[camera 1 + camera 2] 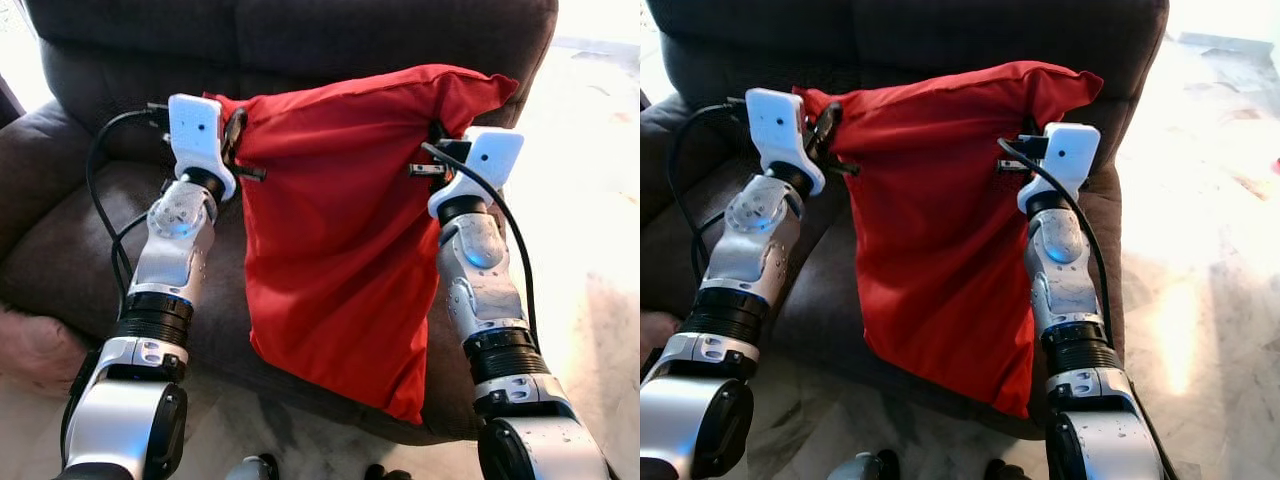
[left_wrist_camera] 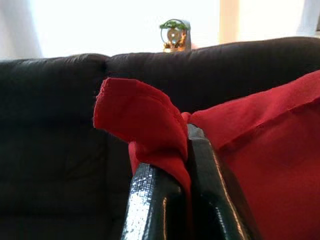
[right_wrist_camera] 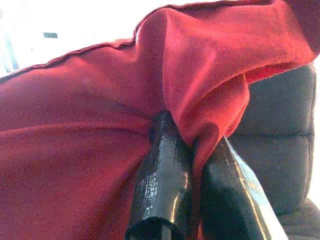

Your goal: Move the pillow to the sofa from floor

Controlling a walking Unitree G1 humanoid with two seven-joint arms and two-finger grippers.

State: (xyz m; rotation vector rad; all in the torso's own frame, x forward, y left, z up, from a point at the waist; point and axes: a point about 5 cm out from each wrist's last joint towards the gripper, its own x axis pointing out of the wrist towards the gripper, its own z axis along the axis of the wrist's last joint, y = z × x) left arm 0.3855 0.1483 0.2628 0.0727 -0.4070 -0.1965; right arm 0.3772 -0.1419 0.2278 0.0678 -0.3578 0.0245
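Carry step. Left hand [image 1: 236, 140] and right hand [image 1: 432, 150] each clamped on a top corner of the red pillow [image 1: 335, 230], hanging above the sofa [image 1: 70, 240] seat. Next: lower, then release both.

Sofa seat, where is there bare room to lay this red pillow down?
The seat cushion is bare between the left armrest and the hanging red pillow. The middle is crowded: left gripper and right gripper pinch the pillow's top corners there.
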